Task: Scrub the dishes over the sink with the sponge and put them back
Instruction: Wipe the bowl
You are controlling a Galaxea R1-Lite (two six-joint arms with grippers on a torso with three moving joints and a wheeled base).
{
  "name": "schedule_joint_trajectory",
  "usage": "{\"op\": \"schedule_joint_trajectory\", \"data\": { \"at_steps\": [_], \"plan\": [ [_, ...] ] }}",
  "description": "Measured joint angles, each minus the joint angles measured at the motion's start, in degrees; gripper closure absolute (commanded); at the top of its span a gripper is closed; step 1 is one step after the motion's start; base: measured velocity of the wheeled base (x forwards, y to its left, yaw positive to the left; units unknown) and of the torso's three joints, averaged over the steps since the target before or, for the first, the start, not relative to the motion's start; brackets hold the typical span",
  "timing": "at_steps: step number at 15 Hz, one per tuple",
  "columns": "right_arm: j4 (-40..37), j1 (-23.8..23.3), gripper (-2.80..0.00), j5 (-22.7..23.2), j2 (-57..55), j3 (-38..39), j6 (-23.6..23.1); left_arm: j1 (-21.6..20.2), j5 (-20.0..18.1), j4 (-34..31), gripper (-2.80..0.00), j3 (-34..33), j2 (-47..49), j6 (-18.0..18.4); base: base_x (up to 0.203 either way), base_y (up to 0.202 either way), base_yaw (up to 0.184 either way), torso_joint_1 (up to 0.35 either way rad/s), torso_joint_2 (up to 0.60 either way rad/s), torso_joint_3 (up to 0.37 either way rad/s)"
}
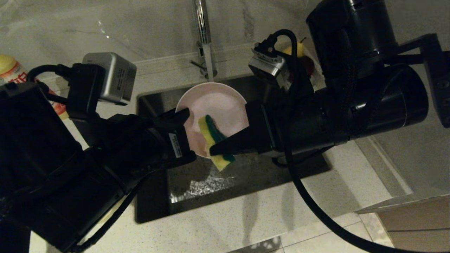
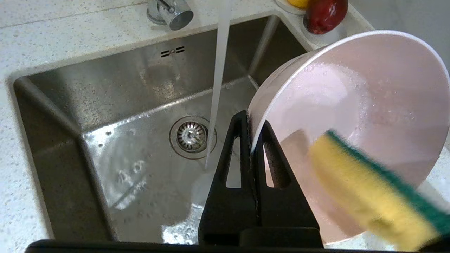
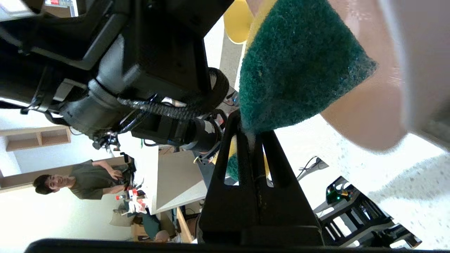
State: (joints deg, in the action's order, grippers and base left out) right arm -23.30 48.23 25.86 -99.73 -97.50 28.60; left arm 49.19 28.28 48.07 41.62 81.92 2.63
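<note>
Filling most of the speckled tabletop (image 1: 246, 225), the steel sink (image 2: 105, 105) caught a stream of water from the faucet (image 1: 204, 38). Above it the left end effector (image 2: 254, 137) pinched the rim of the tilted pale pink bowl (image 2: 369, 91), while the right end effector (image 1: 219, 149) gripped the yellow-and-green sponge (image 1: 211, 131) against the bowl's inside.

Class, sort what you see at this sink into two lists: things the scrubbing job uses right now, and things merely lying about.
In use:
- pink bowl, clamped at its rim by the left end effector
- sponge, gripped by the right end effector
- sink
- running tap

Lying about:
- fruit on the counter corner
- bottle at far left
</note>
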Motion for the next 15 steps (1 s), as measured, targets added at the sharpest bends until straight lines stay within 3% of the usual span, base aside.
{"op": "schedule_joint_trajectory", "data": {
  "at_steps": [10, 15],
  "plan": [
    [-0.2, -3.4, 0.0, 0.0, 6.9, 0.3, 0.0, -0.9, 0.1, 0.0, 0.0, -1.2, 0.2, -0.3, 0.0, 0.0, 0.0, 0.0, 0.0, 0.0],
    [0.0, -3.2, 0.0, 0.0, 13.2, -0.4, -0.2, -4.2, 0.0, -0.2, 0.0, -0.8, 4.3, -4.6, 0.0, 0.0, 0.0, 0.0, 0.0, 0.0]
  ]
}}
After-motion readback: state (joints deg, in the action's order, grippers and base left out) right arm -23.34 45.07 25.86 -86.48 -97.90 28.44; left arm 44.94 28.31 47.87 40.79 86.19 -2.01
